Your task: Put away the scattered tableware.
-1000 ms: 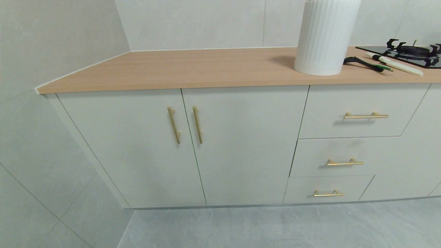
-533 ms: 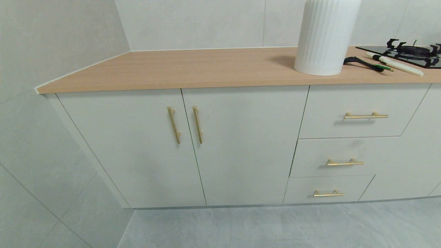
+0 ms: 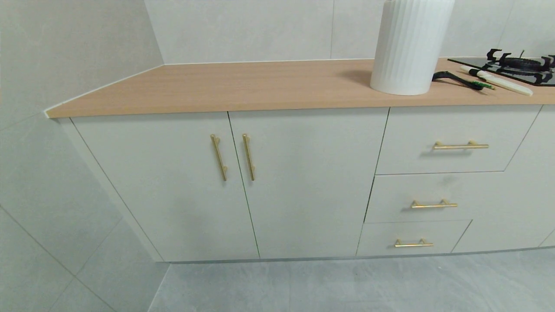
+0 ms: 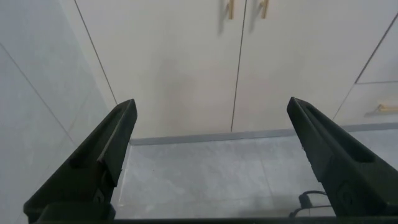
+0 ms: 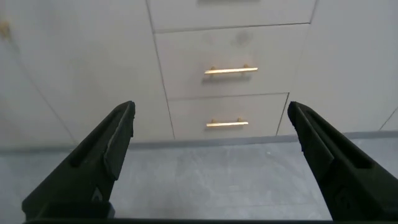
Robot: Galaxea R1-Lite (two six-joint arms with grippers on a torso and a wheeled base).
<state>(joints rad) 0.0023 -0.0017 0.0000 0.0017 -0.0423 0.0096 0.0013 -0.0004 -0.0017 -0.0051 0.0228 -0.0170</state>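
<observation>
On the wooden countertop [image 3: 243,89] at the far right lie a black utensil with a green tip [image 3: 461,80] and a white-handled knife [image 3: 498,81], beside a tall white ribbed container [image 3: 409,45]. My left gripper [image 4: 211,118] hangs open low over the floor, facing the double cabinet doors [image 4: 242,62]. Open as well, my right gripper [image 5: 211,118] points at the lower drawers [image 5: 230,71]. Neither gripper holds anything.
A black stove burner [image 3: 520,63] sits at the counter's far right. Below are two cabinet doors with gold handles [image 3: 234,156] and three drawers [image 3: 459,145]. A tiled wall closes off the left side; grey floor [image 3: 347,286] lies in front.
</observation>
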